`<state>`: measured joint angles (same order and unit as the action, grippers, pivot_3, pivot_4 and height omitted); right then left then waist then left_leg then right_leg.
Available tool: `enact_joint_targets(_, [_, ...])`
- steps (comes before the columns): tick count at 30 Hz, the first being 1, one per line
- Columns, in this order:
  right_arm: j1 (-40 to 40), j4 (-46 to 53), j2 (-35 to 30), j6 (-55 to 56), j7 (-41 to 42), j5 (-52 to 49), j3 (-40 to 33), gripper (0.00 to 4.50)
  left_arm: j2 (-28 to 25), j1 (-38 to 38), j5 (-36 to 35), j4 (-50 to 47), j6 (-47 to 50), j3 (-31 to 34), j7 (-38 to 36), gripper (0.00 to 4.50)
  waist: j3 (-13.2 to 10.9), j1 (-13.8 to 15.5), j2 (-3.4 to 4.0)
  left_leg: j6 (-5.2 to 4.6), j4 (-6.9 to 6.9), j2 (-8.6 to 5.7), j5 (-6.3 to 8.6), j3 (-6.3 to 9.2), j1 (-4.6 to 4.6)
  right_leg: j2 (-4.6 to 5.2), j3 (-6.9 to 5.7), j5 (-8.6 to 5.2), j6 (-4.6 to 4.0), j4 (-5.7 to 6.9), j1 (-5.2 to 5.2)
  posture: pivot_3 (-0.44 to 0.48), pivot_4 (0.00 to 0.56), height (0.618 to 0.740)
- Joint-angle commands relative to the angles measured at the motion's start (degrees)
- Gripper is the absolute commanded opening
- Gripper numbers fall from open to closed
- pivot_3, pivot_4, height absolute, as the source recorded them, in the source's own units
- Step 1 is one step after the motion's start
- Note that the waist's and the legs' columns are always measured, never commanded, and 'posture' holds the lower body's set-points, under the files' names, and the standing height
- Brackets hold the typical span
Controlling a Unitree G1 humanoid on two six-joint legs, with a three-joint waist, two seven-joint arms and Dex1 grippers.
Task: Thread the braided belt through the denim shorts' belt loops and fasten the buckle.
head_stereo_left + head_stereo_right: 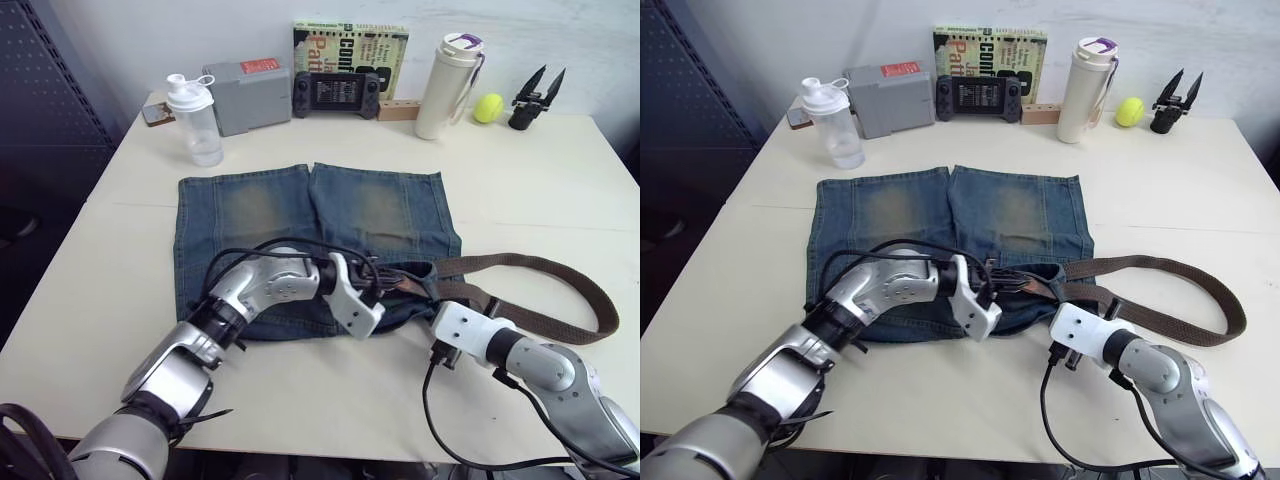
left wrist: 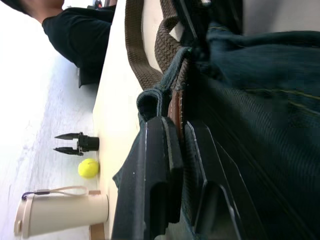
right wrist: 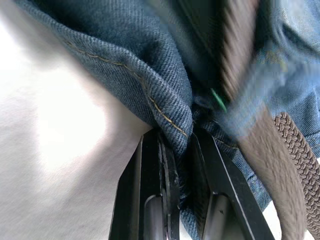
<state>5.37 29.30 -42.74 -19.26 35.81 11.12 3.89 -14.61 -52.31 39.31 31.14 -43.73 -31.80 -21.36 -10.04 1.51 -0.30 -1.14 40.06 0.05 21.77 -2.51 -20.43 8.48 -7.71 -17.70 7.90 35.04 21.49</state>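
The denim shorts point(image 1: 300, 205) lie flat on the table, waistband towards me and bunched at its right end. The braided belt point(image 1: 560, 270) runs out of that bunch and loops over the table on the right. My left gripper point(image 1: 385, 283) is at the bunched waistband. In the left wrist view its fingers point(image 2: 160, 150) are shut on a brown belt end point(image 2: 176, 107), and a narrow denim strip, probably one of the belt loops point(image 2: 165, 80), crosses the belt there. My right gripper point(image 1: 432, 293) is shut on a fold of the waistband point(image 3: 170, 107). The buckle is hidden.
Along the table's far edge stand a shaker bottle point(image 1: 200, 120), a grey box point(image 1: 245, 95), a game console point(image 1: 335, 92), a book point(image 1: 350, 45), a white tumbler point(image 1: 448, 85), a tennis ball point(image 1: 488, 107) and a black spare gripper point(image 1: 535, 98). A person in dark clothes point(image 2: 75, 35) is beyond the table.
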Motion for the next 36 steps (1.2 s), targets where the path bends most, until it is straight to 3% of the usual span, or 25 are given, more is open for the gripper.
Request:
enact_joint_targets(1, [0.7,1.9,0.5,-0.5,0.9,-0.1,1.2,0.04,2.9,-3.4,-0.5,3.7,-0.4,-0.2,2.6,0.00,0.0,-0.1,0.00,0.00,-0.01,0.00,0.00,-0.02,0.00,0.00,0.00,0.00,0.00,0.00,0.01,0.000,0.150,0.731])
enact_joint_targets(6, [0.5,2.1,0.9,-1.3,0.6,0.0,1.1,0.04,3.1,-3.9,-4.8,4.7,-0.5,0.8,-1.1,0.00,0.0,-0.1,0.00,0.00,0.00,0.02,0.00,-0.10,0.00,0.01,0.01,0.00,0.00,0.00,0.01,0.000,0.150,0.731])
enact_joint_targets(13, [0.9,1.4,1.1,-2.6,-0.2,0.7,0.2,0.04,-7.5,-0.6,-16.3,-6.3,1.9,5.4,-12.6,0.00,0.0,-0.2,0.01,0.00,-0.01,0.07,0.00,0.23,0.01,0.00,0.03,0.00,0.00,0.04,0.07,0.000,0.150,0.731])
enact_joint_targets(19, [1.3,0.8,1.3,-2.4,-0.4,0.8,0.2,0.04,-10.7,2.6,-22.3,-15.0,7.3,7.8,-18.6,0.00,0.0,-0.1,0.01,0.00,0.06,-0.01,0.00,0.28,0.00,0.05,0.04,0.01,0.01,0.00,-0.01,0.000,0.150,0.731])
enact_joint_targets(28, [0.8,-0.8,0.9,-3.4,-1.1,1.1,-2.2,0.04,-21.2,11.3,-19.3,-17.4,1.1,11.5,-16.2,0.00,0.0,-0.2,0.07,0.00,-0.01,0.04,0.00,0.26,0.04,0.01,0.06,0.00,0.01,0.03,0.03,0.000,0.150,0.731])
enact_joint_targets(36, [0.6,-1.3,0.6,-2.9,-0.6,-0.1,-2.7,0.04,-20.6,13.4,-17.2,-17.9,-0.6,12.0,-10.6,0.00,0.0,-0.1,0.07,0.00,0.01,0.01,0.00,0.26,0.02,0.02,0.06,0.00,0.01,0.03,0.03,0.000,0.150,0.731])
